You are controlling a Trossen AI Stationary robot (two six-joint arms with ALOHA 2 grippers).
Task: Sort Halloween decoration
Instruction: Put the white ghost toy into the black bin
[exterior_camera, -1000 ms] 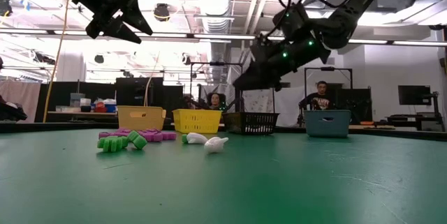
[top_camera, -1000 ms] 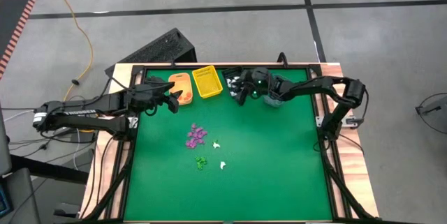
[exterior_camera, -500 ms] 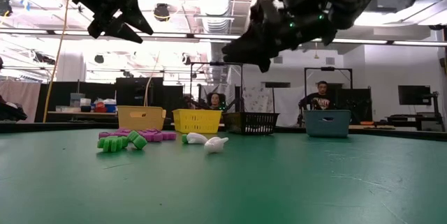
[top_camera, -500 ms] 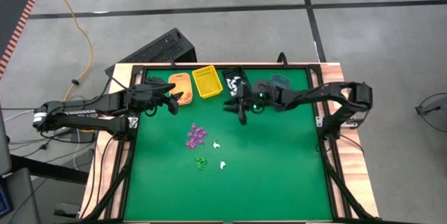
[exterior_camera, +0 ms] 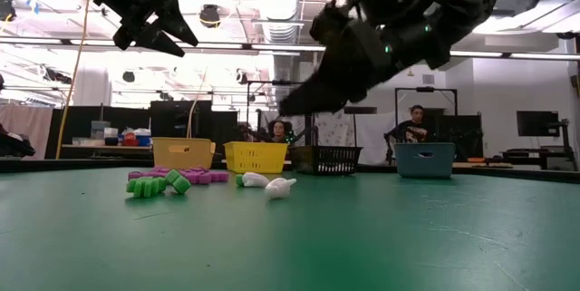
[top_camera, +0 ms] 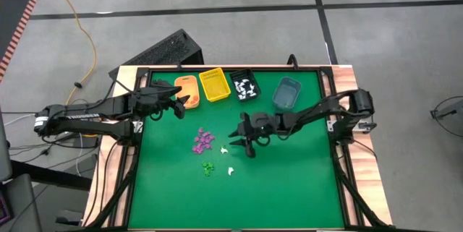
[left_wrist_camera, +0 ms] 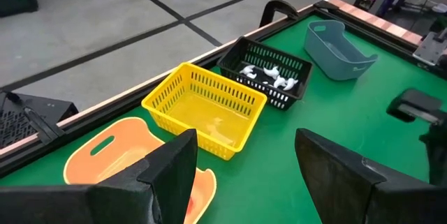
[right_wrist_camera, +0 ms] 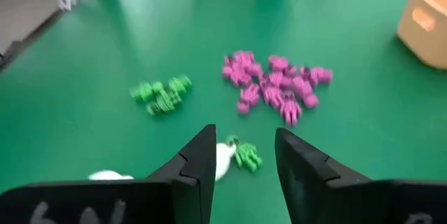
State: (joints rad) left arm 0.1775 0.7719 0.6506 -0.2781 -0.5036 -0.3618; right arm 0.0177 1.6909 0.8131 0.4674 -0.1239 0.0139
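Left gripper [top_camera: 176, 103] hovering above the orange bin [top_camera: 187, 89], fingers apart, empty. Purple trinkets [top_camera: 203, 140], green trinkets [top_camera: 207, 168] and white trinkets [top_camera: 230, 170] loose mid-mat. Right gripper [top_camera: 241, 144] poised just beside one white piece [top_camera: 224, 149], fingers parted, nothing held. More white pieces in the black bin [top_camera: 245, 87].

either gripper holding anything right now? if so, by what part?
Nothing is held. The right gripper is open and empty above the white piece on the mat. The left gripper is open and empty near the yellow bin.
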